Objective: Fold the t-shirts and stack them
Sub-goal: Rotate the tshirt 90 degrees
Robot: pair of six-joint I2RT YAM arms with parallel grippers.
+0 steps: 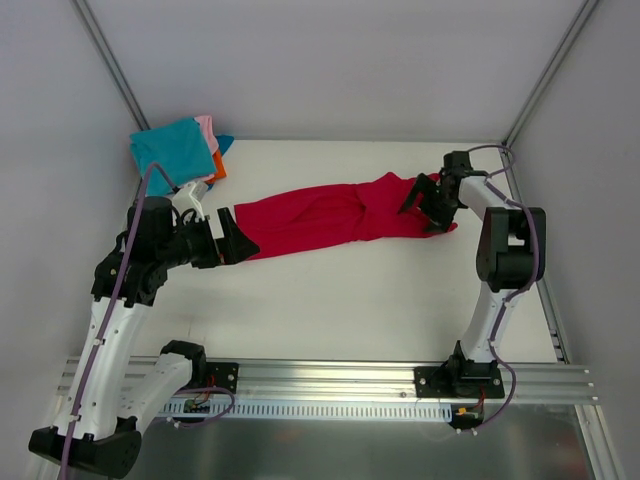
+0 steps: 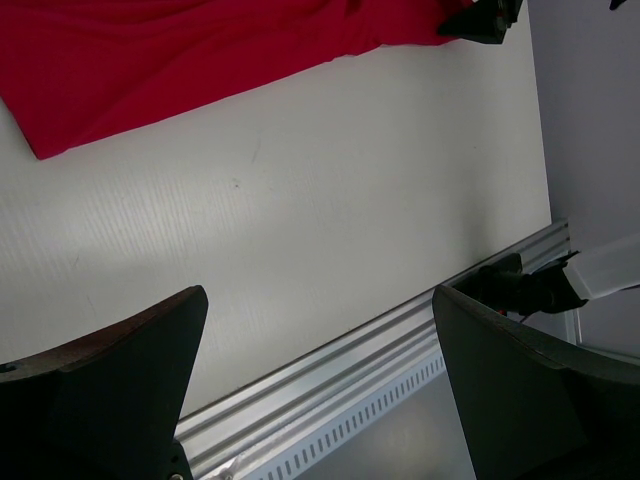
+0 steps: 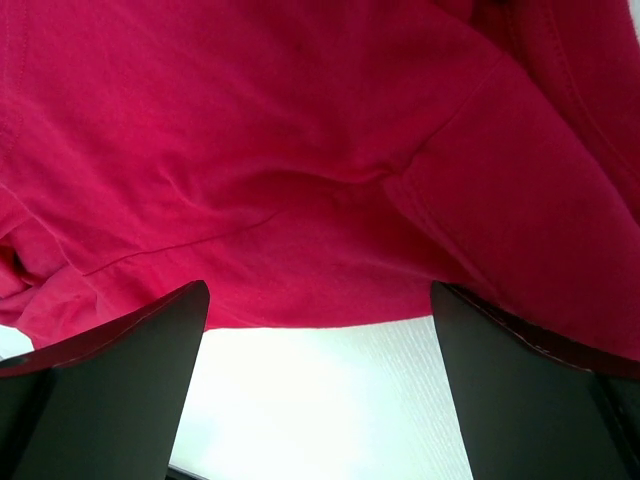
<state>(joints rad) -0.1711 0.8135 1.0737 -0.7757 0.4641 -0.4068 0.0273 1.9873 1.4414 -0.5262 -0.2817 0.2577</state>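
Broadly, the white desk (image 1: 330, 300) carries everything, and I read the layout as a working strip in the middle with storage pushed to the far left corner. Across that strip lies the red t-shirt (image 1: 320, 222), drawn out long and rumpled, presumably so both arms can reach an end. Tucked in the corner is the pile of other t-shirts (image 1: 180, 148), teal on top with pink, orange and blue edges showing, kept clear of the folding area. My right claw (image 1: 428, 203) sits over the shirt's right end, fingers spread, cloth just beyond them. My left claw (image 1: 232, 238) is spread too, at the left end, gripping nothing.
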